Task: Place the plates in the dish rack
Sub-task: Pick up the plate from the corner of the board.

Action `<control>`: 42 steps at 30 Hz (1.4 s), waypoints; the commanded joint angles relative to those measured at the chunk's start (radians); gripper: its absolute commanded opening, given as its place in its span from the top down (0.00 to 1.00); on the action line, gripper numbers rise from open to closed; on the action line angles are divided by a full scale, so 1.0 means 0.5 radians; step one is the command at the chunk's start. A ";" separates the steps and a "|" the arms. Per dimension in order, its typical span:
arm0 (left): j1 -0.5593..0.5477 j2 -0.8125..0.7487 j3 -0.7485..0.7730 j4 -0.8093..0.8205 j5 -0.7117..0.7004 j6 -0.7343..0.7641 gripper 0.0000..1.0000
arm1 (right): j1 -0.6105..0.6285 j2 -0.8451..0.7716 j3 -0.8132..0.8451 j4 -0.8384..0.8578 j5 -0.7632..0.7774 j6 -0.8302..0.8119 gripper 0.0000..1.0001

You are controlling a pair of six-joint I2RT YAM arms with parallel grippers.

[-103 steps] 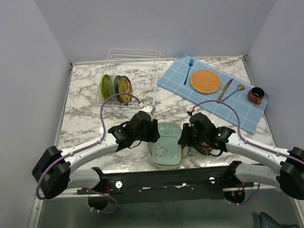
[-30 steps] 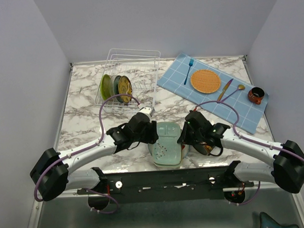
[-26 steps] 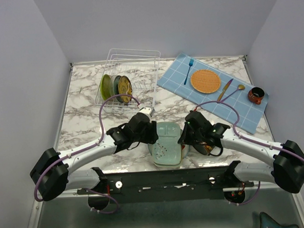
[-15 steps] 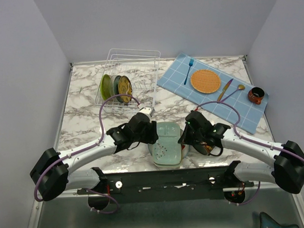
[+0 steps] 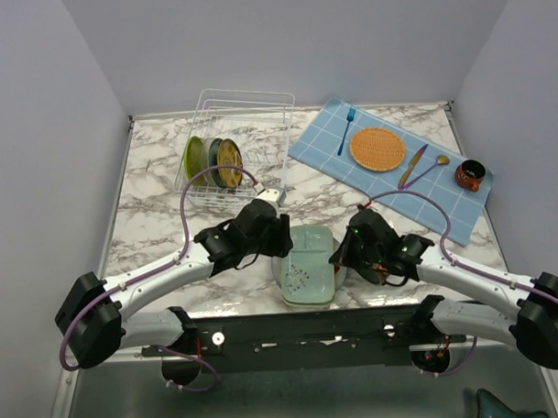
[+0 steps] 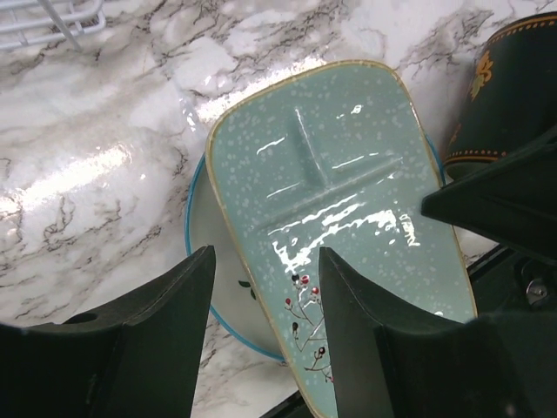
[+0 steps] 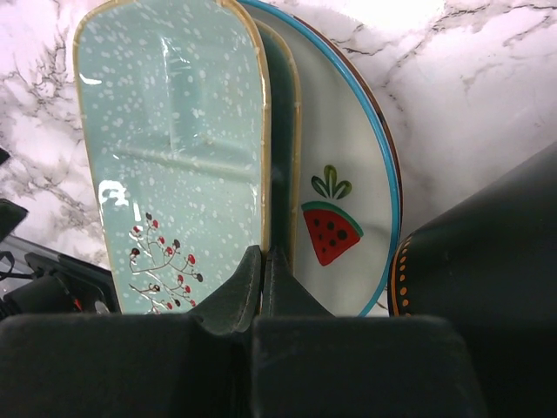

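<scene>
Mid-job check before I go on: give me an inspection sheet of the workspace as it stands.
Surface: marble table, no spills seen.
Job's things: three plates standing in the rack; mint plate over watermelon plate at the near edge.
Clutter: black mug beside that stack; blue mat with orange mat, cutlery, small mug.
Pincers: left pincer open above the mint plate; right pincer shut on its rim.
Cables: purple cable loops over each arm, the left near the rack.
Surroundings: plain walls; a teal object below the table's near right corner.
</scene>
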 commanded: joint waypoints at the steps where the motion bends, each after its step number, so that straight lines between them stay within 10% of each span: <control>1: -0.016 -0.028 0.117 -0.083 -0.129 0.039 0.39 | 0.008 -0.074 -0.039 0.143 -0.037 -0.003 0.99; 42: -0.013 -0.344 -0.580 0.619 0.337 -0.399 0.31 | -0.035 -0.737 -0.521 0.708 -0.013 0.297 1.00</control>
